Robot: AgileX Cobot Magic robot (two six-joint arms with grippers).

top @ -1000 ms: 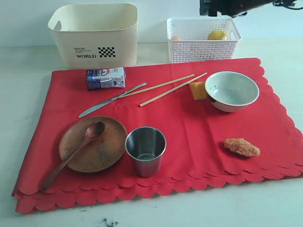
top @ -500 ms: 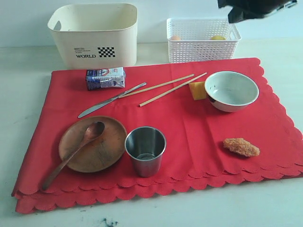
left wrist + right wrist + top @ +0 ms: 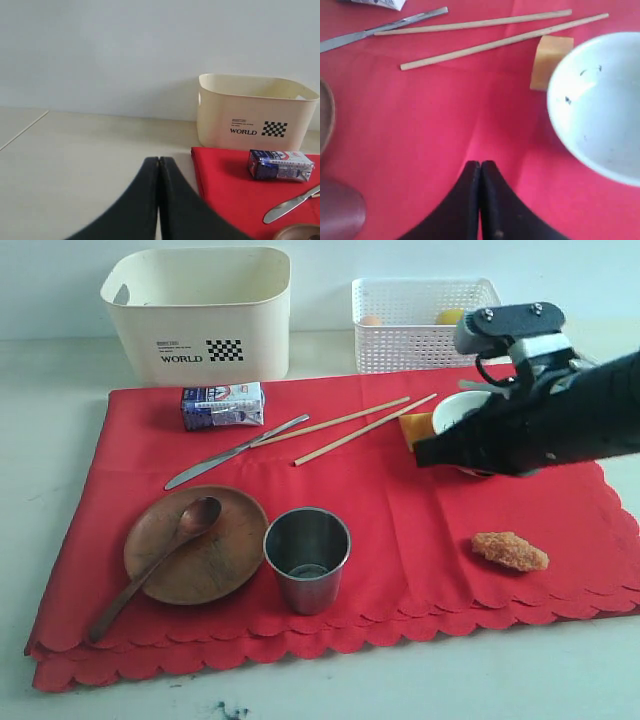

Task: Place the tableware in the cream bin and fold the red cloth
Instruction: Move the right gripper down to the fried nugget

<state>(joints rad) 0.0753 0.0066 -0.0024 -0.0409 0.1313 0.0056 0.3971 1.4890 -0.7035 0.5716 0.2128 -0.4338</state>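
The red cloth (image 3: 380, 520) lies spread on the table. On it are a wooden plate (image 3: 215, 555) with a wooden spoon (image 3: 160, 565), a steel cup (image 3: 307, 558), a knife (image 3: 235, 452) and two chopsticks (image 3: 340, 420). The white bowl (image 3: 455, 410) is partly hidden behind my right arm. My right gripper (image 3: 420, 455) hovers shut and empty over the cloth beside the bowl (image 3: 600, 110), its tips (image 3: 480, 163) pressed together. The cream bin (image 3: 200, 310) stands behind the cloth. My left gripper (image 3: 159, 159) is shut and empty over bare table, left of the cloth (image 3: 225, 185) and bin (image 3: 255, 112).
A white lattice basket (image 3: 425, 325) with food stands at the back right. A milk carton (image 3: 222, 405), a yellow block (image 3: 413, 427) by the bowl and a fried piece (image 3: 510, 551) lie on the cloth. Bare table surrounds the cloth.
My right arm has come forward from above the basket to hover over the cloth by the bowl. The objects on the cloth have not moved.
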